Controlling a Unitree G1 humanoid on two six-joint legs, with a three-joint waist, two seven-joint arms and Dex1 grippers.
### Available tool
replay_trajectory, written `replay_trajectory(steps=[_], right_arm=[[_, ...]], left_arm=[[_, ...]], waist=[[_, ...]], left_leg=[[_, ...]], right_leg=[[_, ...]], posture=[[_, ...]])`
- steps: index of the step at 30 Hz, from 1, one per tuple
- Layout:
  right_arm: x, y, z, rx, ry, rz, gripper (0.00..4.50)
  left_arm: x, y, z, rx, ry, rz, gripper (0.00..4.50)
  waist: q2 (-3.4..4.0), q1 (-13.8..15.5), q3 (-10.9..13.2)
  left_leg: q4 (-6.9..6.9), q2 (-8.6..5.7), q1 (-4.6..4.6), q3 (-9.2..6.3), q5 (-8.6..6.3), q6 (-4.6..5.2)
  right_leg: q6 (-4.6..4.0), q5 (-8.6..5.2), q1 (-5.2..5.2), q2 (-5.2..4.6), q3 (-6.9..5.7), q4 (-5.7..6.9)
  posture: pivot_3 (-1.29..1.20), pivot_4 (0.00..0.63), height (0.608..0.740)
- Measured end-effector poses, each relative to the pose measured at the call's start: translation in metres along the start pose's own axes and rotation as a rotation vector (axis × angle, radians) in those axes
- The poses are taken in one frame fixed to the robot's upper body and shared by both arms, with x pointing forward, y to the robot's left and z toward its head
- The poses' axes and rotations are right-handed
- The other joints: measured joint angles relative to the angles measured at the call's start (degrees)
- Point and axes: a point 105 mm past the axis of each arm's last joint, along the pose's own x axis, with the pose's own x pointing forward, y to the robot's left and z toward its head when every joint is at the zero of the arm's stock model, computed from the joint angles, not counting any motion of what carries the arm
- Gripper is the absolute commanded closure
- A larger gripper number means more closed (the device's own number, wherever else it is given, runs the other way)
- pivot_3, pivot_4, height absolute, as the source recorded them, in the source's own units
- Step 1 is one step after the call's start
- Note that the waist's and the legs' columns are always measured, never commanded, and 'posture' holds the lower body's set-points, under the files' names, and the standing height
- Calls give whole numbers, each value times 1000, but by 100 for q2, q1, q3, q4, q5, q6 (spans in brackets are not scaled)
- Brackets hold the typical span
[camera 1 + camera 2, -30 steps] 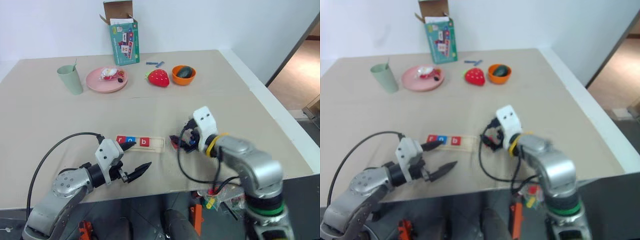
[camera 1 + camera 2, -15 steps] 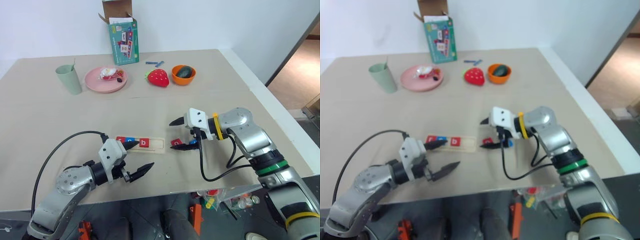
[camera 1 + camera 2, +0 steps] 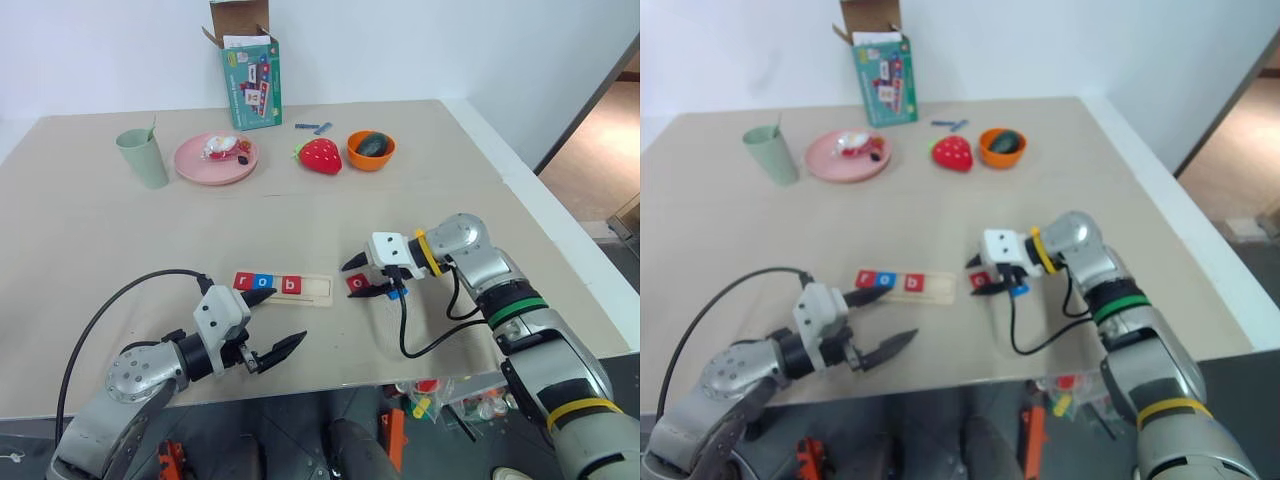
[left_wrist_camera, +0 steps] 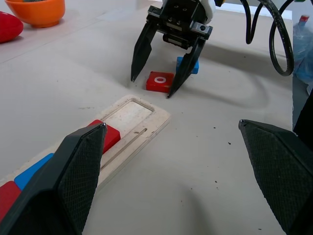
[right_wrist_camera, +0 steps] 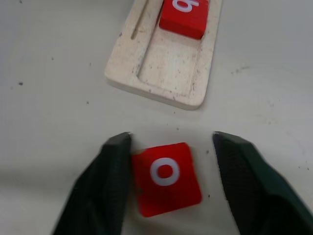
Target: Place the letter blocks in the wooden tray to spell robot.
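The wooden tray (image 3: 316, 290) lies near the table's front. It holds a red r (image 3: 243, 281), a blue o (image 3: 262, 283) and a red b (image 3: 290, 285), and its right end is bare. Just right of the tray a red o block (image 5: 166, 178) lies flat on the table. My right gripper (image 3: 350, 281) stands open and straddles this block. One finger (image 5: 115, 166) touches the block's side while the other stands a little off. A blue block (image 4: 188, 64) lies just in front of that gripper. My left gripper (image 3: 285, 316) hovers open and empty in front of the tray.
At the back stand a green cup (image 3: 142, 158), a pink plate (image 3: 190, 168) with small items, a toy strawberry (image 3: 318, 156), an orange bowl (image 3: 356, 157), a teal box (image 3: 250, 85) and thin blue sticks (image 3: 312, 127). The table's front edge runs just below my left gripper.
My right gripper has swung down to the table and its jaws have narrowed around the red o block. The left gripper has stayed in place.
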Motion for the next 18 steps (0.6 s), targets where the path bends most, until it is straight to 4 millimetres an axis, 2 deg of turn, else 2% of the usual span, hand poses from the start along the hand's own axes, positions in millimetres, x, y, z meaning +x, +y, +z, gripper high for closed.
replay_trajectory(steps=[1, 2, 4, 6, 7, 14, 17, 18], right_arm=[[0, 0, -1, 1, 3, 2, 2465], [-1, 0, -1, 2, 6, 5, 3208], [-2, -1, 0, -10, 6, 8, 3668], [-3, -2, 0, -15, 8, 9, 4416], [-3, -1, -3, -4, 14, 11, 4471], [-2, -2, -2, 32, 5, 9, 4471], [-2, -3, -1, 59, -6, 6, 3770], [-2, -3, 1, 65, -12, 7, 3319]], left_arm=[[0, 0, 0, 0, 0, 0, 0], [0, 0, 0, 0, 0, 0, 0], [0, 0, 0, 0, 0, 0, 0], [0, 0, 0, 1, 0, 0, 0], [0, 0, 0, 1, 0, 0, 0], [0, 0, 0, 1, 1, -1, 0], [0, 1, 0, 2, 0, -2, 0], [1, 1, 0, 2, 0, -3, 0]], waist=[[0, 0, 0], [0, 0, 0], [0, 0, 0], [0, 0, 0], [0, 0, 0], [0, 0, 0], [1, 0, 0], [0, 1, 0]], left_leg=[[0, -1, 0, -1, 0, 0], [0, -2, 1, -1, 0, 0], [0, -2, 6, -2, 0, -1], [1, -2, 13, -2, 0, -1], [3, -4, 14, -2, 1, -2], [4, -4, 16, -1, 4, -6], [4, -3, 15, -2, 4, -6], [4, -3, 14, -3, 4, -6]], right_leg=[[0, 0, 0, 0, 0, 0], [-1, 1, 1, 1, -1, 0], [-1, 1, 6, 2, -2, 0], [0, 1, 13, 2, -2, 0], [3, 1, 15, 2, -3, 0], [8, 5, 15, 3, -1, 1], [2, 8, 14, 3, -1, 1], [1, 9, 14, 3, -2, 1]], posture=[[0, 150, 740], [0, 150, 740], [0, 150, 740], [0, 150, 740], [0, 150, 740], [0, 150, 740], [0, 150, 740], [0, 150, 740]])
